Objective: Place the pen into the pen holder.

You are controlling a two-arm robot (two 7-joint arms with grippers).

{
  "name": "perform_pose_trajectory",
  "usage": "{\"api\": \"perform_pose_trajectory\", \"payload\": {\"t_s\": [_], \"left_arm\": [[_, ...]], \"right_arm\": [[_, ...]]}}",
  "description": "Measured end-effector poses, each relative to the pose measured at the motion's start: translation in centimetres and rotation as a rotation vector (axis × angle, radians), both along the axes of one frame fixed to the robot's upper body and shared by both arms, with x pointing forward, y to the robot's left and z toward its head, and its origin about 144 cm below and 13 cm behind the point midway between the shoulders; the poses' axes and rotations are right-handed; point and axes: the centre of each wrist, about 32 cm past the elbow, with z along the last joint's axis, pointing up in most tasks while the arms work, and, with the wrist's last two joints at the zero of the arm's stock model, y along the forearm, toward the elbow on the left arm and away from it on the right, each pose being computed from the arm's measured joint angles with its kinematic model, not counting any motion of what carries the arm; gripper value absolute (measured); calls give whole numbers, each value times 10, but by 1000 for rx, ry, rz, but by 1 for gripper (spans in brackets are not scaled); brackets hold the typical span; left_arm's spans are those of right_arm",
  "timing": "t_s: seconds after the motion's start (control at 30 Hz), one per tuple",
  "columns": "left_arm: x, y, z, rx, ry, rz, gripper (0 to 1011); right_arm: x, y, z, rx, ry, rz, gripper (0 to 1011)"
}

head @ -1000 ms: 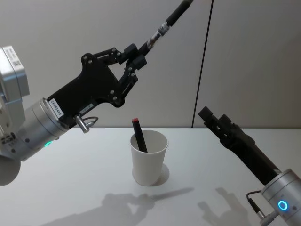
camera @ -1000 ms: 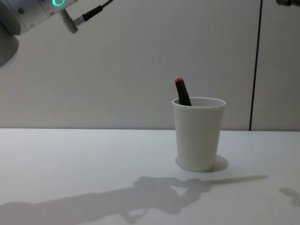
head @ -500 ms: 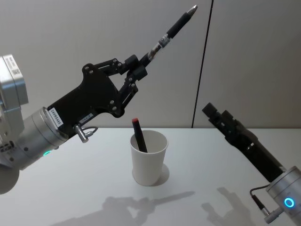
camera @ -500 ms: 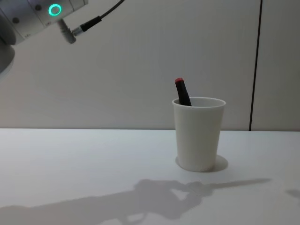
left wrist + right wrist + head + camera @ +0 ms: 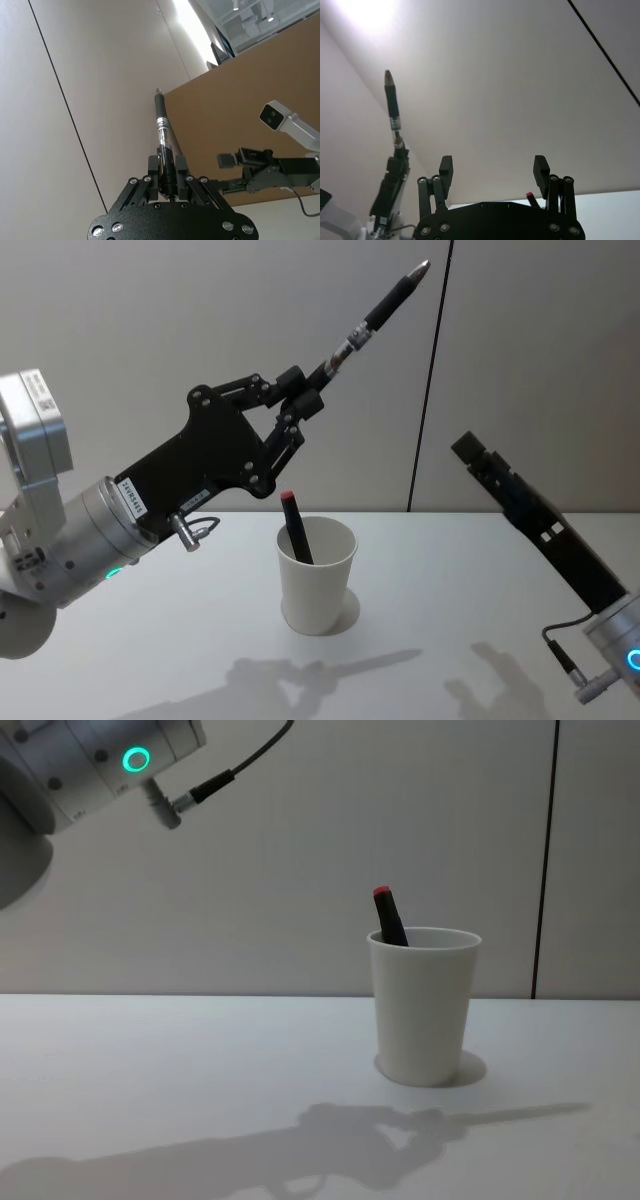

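Pen [image 5: 372, 318], dark with a silver band, is clamped at its lower end in the closed left gripper [image 5: 308, 398]. It points up and right, high above the white pen holder [image 5: 318, 585] on the table [image 5: 450, 570]. Since half a second ago it has shifted slightly right and down. A red-capped pen [image 5: 294, 528] leans inside the holder. Right gripper [image 5: 468, 448], fingers apart and empty, has risen farther right.

Table [image 5: 470, 575]: white, bearing soft grey shadows [image 5: 320, 672] | Wall [image 5: 200, 320]: plain, pale, crossed by one dark seam [image 5: 429, 390] | Marker [image 5: 295, 530]: black, red-capped, tilted, lower part hidden | Panel [image 5: 260, 100]: brown, flat, beside the pale wall
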Motion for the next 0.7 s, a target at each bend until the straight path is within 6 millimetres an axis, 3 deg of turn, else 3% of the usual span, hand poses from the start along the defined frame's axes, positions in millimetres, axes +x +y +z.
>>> {"api": "perform_pose_trajectory", "payload": {"t_s": [0.7], "left_arm": [[1,-4,-3,-7,2,-10,204]], "right_arm": [[10,22,20,66,-45,117,1001]]}}
